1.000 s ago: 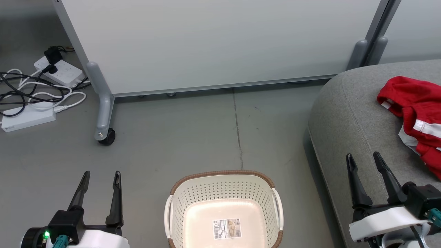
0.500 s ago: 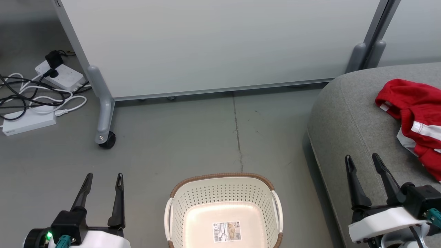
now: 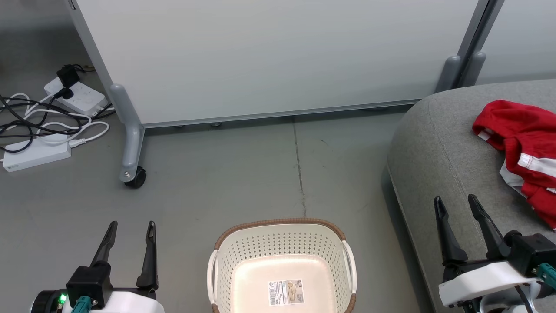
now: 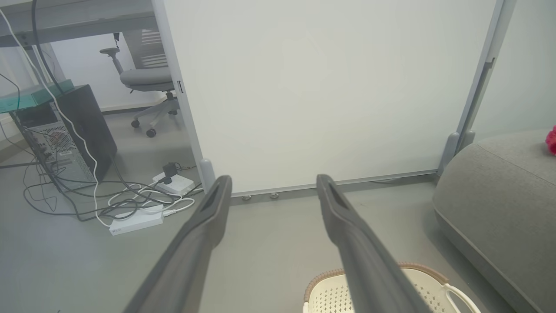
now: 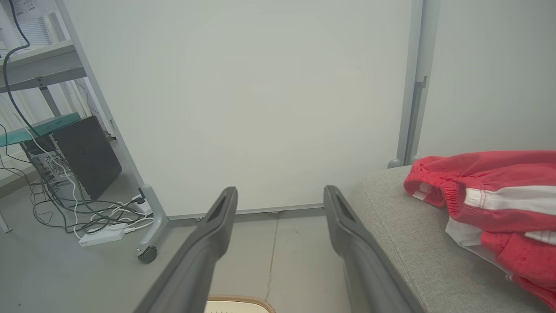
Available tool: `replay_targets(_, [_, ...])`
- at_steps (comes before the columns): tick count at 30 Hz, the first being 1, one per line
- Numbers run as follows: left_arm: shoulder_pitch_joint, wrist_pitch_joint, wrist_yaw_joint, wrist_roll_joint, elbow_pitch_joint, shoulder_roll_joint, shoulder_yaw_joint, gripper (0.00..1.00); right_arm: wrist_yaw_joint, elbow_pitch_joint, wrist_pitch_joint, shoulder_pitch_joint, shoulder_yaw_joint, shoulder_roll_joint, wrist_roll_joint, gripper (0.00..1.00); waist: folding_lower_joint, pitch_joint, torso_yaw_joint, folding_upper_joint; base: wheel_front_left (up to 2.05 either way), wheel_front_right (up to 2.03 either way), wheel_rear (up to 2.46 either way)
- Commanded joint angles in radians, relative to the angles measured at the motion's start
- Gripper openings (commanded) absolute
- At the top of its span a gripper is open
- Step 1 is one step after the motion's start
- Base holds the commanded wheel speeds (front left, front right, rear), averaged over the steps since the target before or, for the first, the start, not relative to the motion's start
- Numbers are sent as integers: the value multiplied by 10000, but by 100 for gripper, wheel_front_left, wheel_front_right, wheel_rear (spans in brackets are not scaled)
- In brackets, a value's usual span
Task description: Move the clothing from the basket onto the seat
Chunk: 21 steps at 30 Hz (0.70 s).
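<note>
The red clothing [image 3: 523, 150] with white stripes lies crumpled on the grey seat [image 3: 438, 148] at the right; it also shows in the right wrist view [image 5: 491, 195]. The cream basket [image 3: 282, 248] with a brown rim stands on the floor at bottom centre, holding nothing but a barcode sticker [image 3: 285, 290]. My left gripper [image 3: 131, 226] hangs open over the floor left of the basket, nothing between its fingers. My right gripper [image 3: 455, 201] stands open over the seat's near edge, left of the clothing and apart from it.
A white wheeled partition [image 3: 269, 56] stands behind, with a grey foot and caster [image 3: 132, 174]. Power strips and tangled cables [image 3: 47, 126] lie on the floor at far left. In the left wrist view a computer tower [image 4: 69, 134] and office chair [image 4: 145, 80] stand beyond.
The head view has shifted slightly, so everything sits a little lower in the picture. Both grippers stay open; the clothing and basket have not moved.
</note>
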<state>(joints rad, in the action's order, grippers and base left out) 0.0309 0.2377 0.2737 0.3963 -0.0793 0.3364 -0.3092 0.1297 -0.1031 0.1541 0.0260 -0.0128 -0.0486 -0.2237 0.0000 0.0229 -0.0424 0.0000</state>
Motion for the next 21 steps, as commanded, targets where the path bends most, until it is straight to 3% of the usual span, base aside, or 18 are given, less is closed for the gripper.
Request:
replay_targets(1, [-187, 9, 23, 53, -40, 32, -6, 100, 21, 31, -27, -29, 5, -44, -26, 100, 0, 24, 13, 0, 0, 0, 0])
replay_targets(3, [-207, 19, 1, 64, -69, 30, -25, 100, 21, 45, -36, -16, 10, -44, -13, 100, 0, 34, 24, 0, 0, 0, 0])
replay_targets(4, [-62, 1, -3, 30, -56, -11, -32, 0, 0, 13, 0, 1, 4, 0, -1, 0, 0, 35, 25, 0, 0, 0, 0])
replay_targets(8, [129, -9, -27, 161, -233, -220, -121, 0, -2, -263, -74, -107, 57, 80, -148, 0, 0, 34, 28, 0, 0, 0, 0])
replay_targets(21, [91, 34, -606, 2120, -122, -643, -7, 0, 0, -744, -1363, 240, 1010, -206, -2431, 0, 0, 12, 67, 0, 0, 0, 0])
